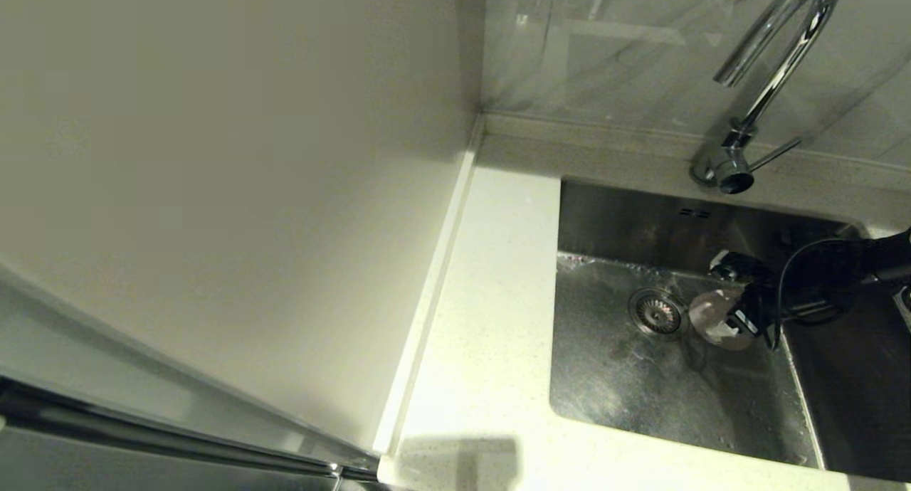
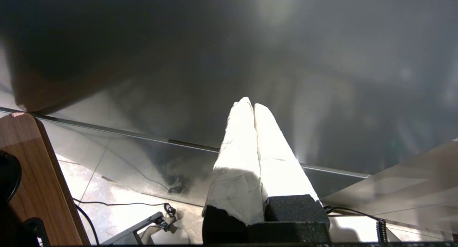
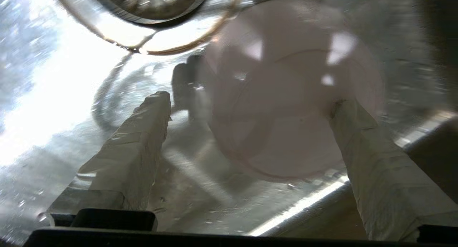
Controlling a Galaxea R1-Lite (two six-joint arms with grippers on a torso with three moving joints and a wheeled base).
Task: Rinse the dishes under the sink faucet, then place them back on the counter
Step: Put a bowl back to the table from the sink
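A pale pink bowl (image 1: 714, 314) (image 3: 286, 96) lies low in the wet steel sink (image 1: 640, 398), just right of the round strainer drain (image 1: 656, 311) (image 3: 154, 3). My right gripper (image 1: 722, 297) (image 3: 250, 100) reaches into the basin from the right and stands open astride the bowl. One taped finger (image 3: 352, 121) reaches over the bowl's inside, and the other finger (image 3: 150, 111) stands apart from it. The chrome faucet (image 1: 776, 71) arches above the sink's back edge with no water stream showing. My left gripper (image 2: 250, 105) is shut on nothing, parked out of the head view. The blue-white and yellow-green bowls are out of view.
The white speckled counter (image 1: 498, 299) runs left of the sink with its raised edge strip (image 1: 434, 277) against the cream wall panel (image 1: 213, 156). Two overflow slots (image 1: 692, 212) sit in the sink's back wall. A darker section (image 1: 861, 384) lies right of the sink.
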